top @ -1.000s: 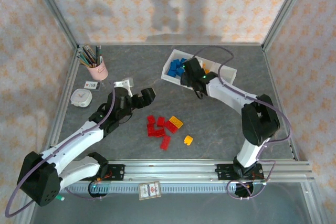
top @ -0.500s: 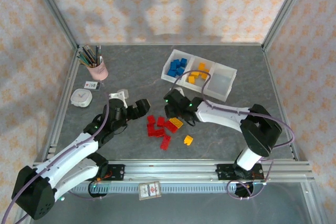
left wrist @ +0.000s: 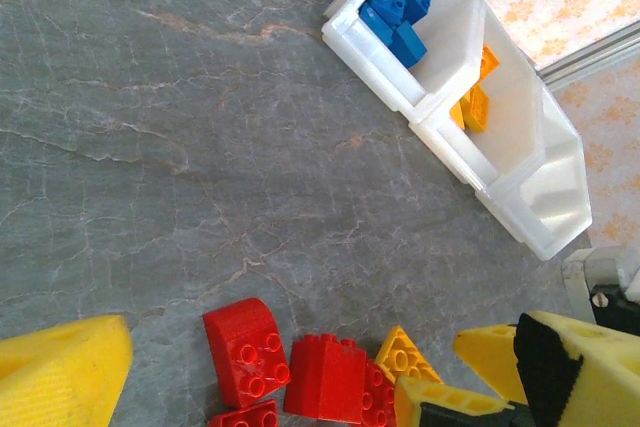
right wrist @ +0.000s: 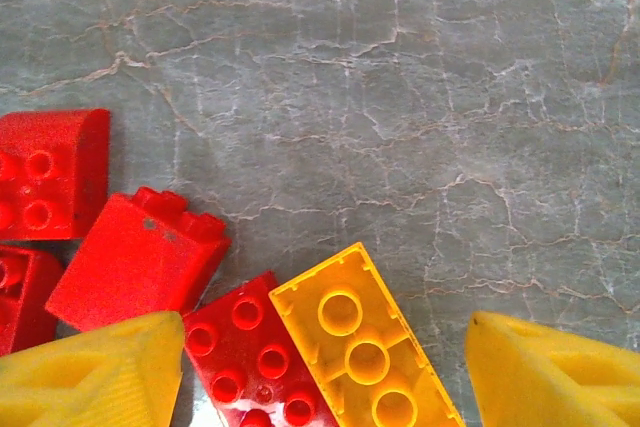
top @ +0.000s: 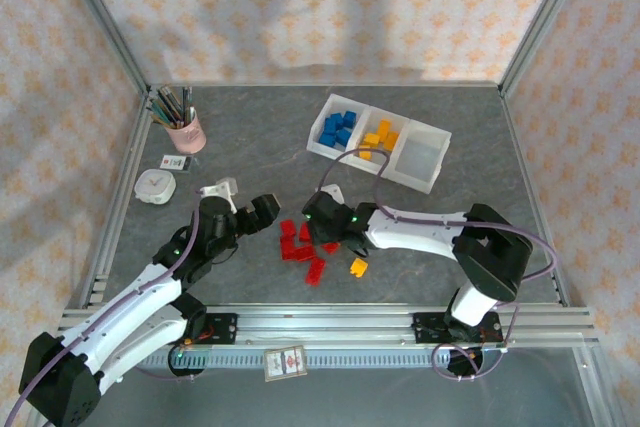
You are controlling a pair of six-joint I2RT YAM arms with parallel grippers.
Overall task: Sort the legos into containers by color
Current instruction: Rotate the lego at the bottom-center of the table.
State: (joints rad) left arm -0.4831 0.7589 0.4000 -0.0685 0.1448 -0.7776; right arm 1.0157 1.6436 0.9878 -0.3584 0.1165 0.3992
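Your right gripper (right wrist: 320, 367) has its fingers spread wide, low over the heap of legos (top: 296, 249). Between the fingers lie a yellow brick (right wrist: 365, 347) and, touching its left side, a red brick (right wrist: 250, 362); nothing is pinched. More red bricks (right wrist: 135, 257) lie just beyond the left finger. Your left gripper (top: 262, 212) is spread too, just beside the same heap, and it holds nothing. Well beyond both grippers stands the white tray (top: 420, 155), with blue bricks (top: 338, 128) in one end compartment and yellow bricks (top: 378, 137) in the middle one.
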